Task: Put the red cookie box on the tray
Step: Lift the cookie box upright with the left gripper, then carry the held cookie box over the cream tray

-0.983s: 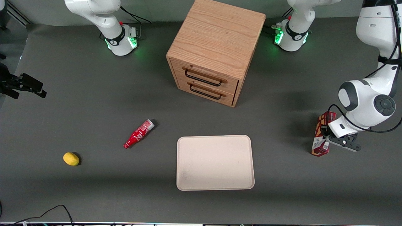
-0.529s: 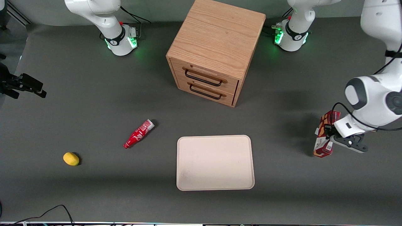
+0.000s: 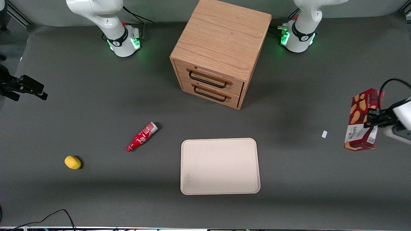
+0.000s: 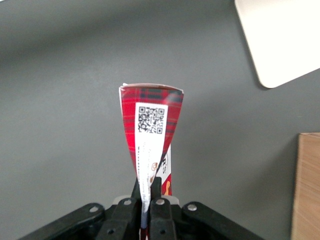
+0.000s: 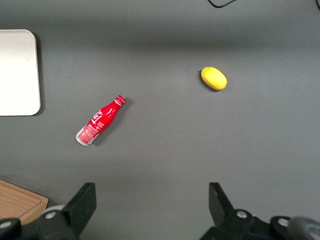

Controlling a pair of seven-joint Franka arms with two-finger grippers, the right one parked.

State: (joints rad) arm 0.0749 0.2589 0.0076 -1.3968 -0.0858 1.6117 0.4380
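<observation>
The gripper (image 3: 374, 118) hangs above the tabletop (image 3: 96, 106) at the working arm's end, its fingers (image 4: 156, 202) closed tight on the red cookie box (image 3: 362, 120). They pinch the box near the middle of its length, so an end sticks out to either side of them, with its labelled face outward, clear of the surface, which likely lets it travel without dragging. The tray (image 3: 220, 166) lies flat and bare well apart from it, toward the middle and nearer the front camera, in front of the wooden drawer cabinet (image 3: 221, 48).
</observation>
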